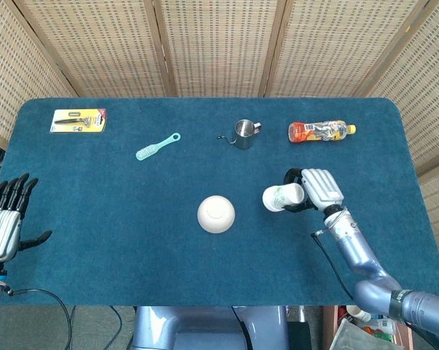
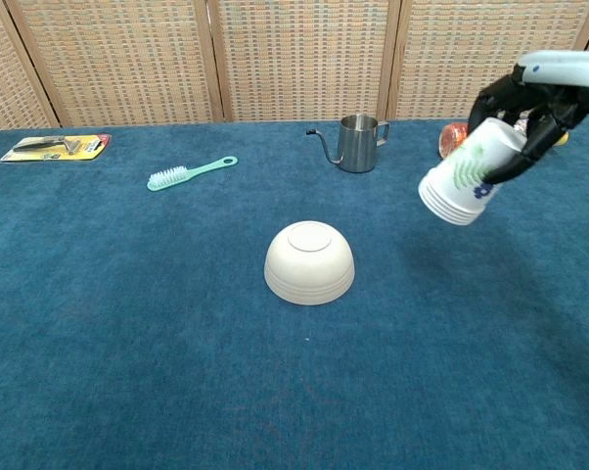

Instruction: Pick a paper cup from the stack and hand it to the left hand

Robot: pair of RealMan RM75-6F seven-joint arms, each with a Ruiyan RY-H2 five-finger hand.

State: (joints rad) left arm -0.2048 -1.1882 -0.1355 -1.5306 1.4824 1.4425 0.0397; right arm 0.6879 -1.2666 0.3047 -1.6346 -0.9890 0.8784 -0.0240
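Observation:
My right hand (image 1: 316, 189) (image 2: 534, 103) grips the stack of white paper cups (image 1: 281, 197) (image 2: 467, 172) with a green leaf print. The stack hangs in the air, tilted, its open rims pointing left and down. It is right of the upturned white bowl (image 1: 216, 214) (image 2: 309, 261). My left hand (image 1: 6, 219) hovers at the table's left front edge, fingers spread, holding nothing; the chest view does not show it.
At the back stand a steel pitcher (image 1: 243, 133) (image 2: 356, 142) and a lying orange bottle (image 1: 318, 131) (image 2: 455, 138). A mint brush (image 1: 157, 146) (image 2: 188, 171) and a yellow blister pack (image 1: 78, 120) (image 2: 56, 146) lie at the back left on the blue tablecloth (image 1: 117, 219).

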